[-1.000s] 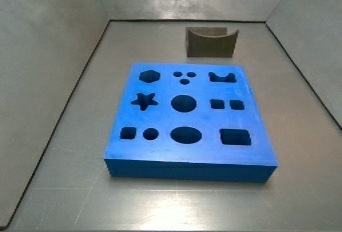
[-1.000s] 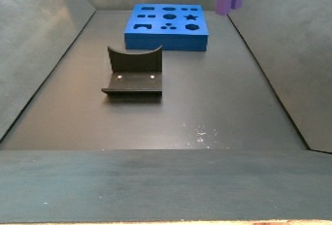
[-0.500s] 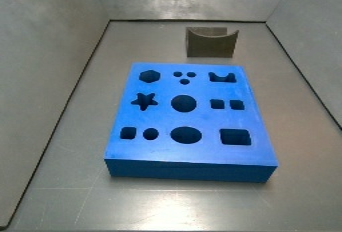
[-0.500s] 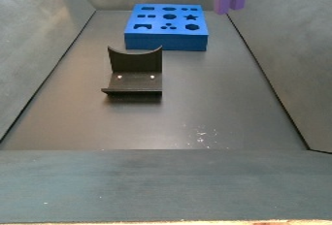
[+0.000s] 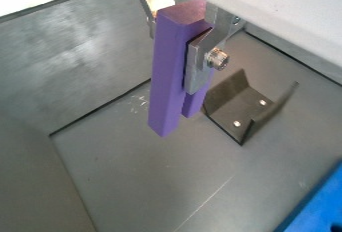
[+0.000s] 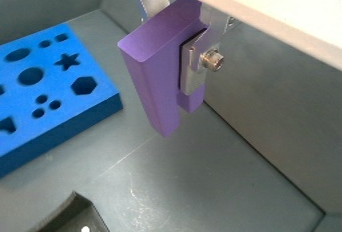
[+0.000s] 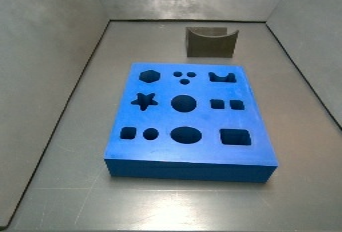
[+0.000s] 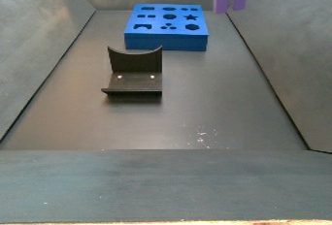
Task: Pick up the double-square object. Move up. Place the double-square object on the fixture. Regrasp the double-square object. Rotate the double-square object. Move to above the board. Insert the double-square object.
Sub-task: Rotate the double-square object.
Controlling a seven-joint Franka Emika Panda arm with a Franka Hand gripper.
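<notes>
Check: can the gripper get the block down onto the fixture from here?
Probably yes. The gripper holds the block high above the floor; the fixture stands alone, its notch bare, the board well apart.

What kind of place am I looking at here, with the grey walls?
Probably a robot test cell: a grey walled tray floor holding a blue board with shaped holes, a dark L-shaped fixture, and a gripper holding a purple plastic block in the air.
</notes>
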